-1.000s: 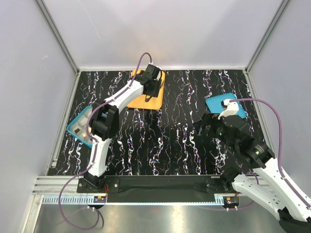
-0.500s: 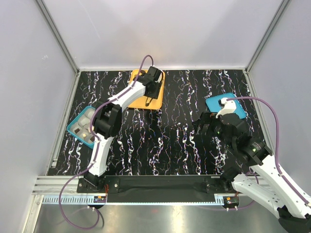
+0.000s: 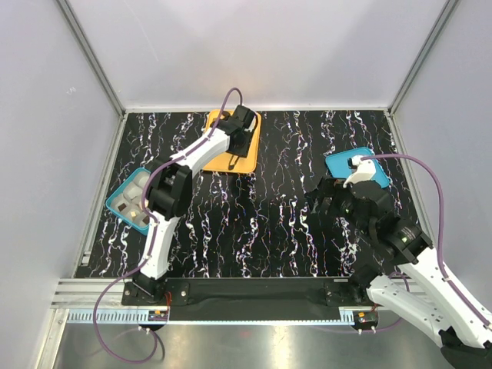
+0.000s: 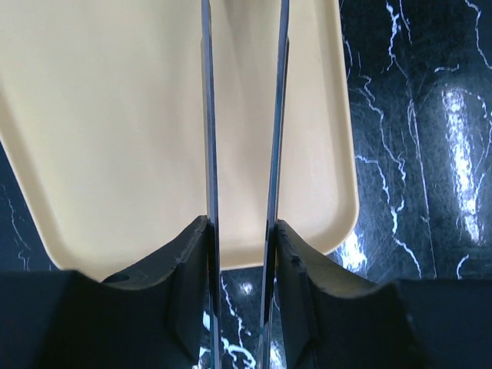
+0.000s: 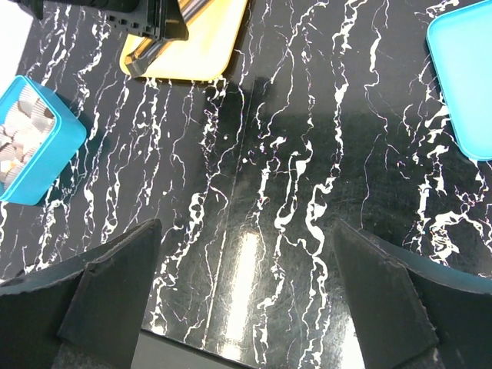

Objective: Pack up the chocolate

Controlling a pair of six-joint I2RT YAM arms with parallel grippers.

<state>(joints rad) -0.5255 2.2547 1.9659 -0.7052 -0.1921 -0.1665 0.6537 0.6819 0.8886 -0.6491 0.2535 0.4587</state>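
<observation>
My left gripper [image 3: 233, 156] reaches over the flat orange tray [image 3: 219, 161], its long metal fingers [image 4: 207, 115] lying low across the tray's surface [image 4: 115, 115]. A narrow gap separates the fingers and nothing shows between them; their tips run out of the left wrist view. The right wrist view catches them near a tray corner [image 5: 138, 65]. Dark chocolate shows at the tray's back edge. Small dark bits [image 3: 133, 213] sit in the teal compartmented box [image 3: 117, 201], which has pleated paper cups [image 5: 15, 142]. My right gripper [image 3: 327, 206] hovers open and empty over bare table [image 5: 246, 307].
A flat teal lid [image 3: 342, 167] lies at the right, just behind my right arm, and shows at the right edge of the right wrist view [image 5: 465, 77]. The black marbled table [image 3: 277, 154] is bounded by metal rails and grey walls.
The left gripper's fingers have drawn closer together while staying over the tray. The right arm stayed practically still.
</observation>
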